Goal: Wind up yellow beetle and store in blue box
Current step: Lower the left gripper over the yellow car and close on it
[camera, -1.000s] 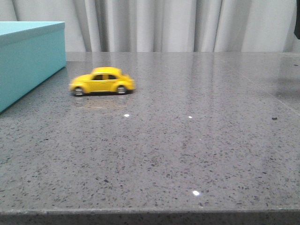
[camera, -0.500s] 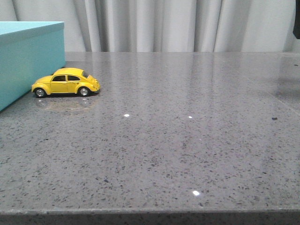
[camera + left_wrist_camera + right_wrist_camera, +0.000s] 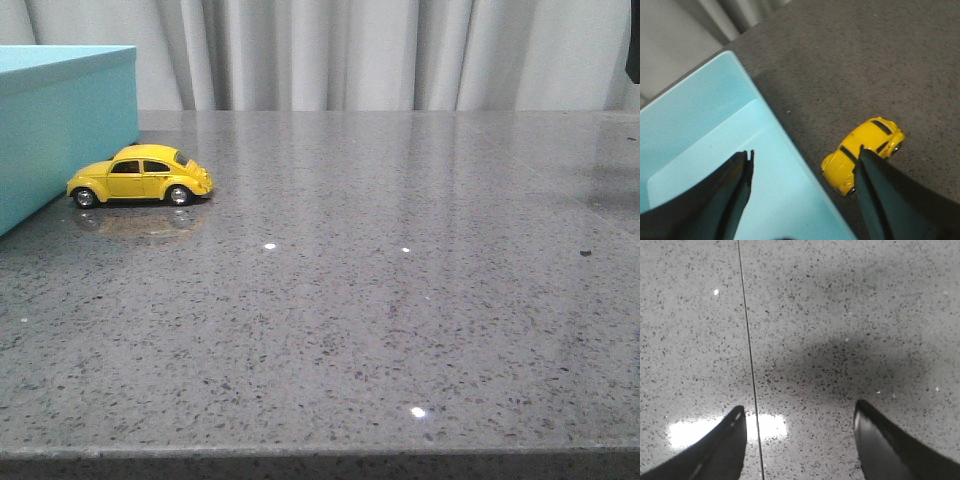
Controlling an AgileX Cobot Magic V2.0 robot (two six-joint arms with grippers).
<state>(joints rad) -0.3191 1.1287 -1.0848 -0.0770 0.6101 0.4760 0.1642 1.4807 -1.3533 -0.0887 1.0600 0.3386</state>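
Observation:
The yellow beetle (image 3: 140,176) stands on its wheels on the grey table, its left end close against the side of the blue box (image 3: 60,120) at the far left. In the left wrist view the beetle (image 3: 862,152) lies just outside the box wall (image 3: 790,165). My left gripper (image 3: 804,160) is open and empty, high above the box's edge, one finger over the box's inside and the other over the beetle. My right gripper (image 3: 800,415) is open and empty above bare table. Only a bit of my right gripper shows in the front view, at the top right edge.
The speckled grey stone table (image 3: 380,290) has a thin dark seam (image 3: 747,340) under my right gripper. Grey curtains (image 3: 350,50) hang behind the table. The table's front edge (image 3: 320,455) runs along the near side.
The beetle rolled left across the table from about a second ago and stopped against the blue box. It has stayed still for the last half second.

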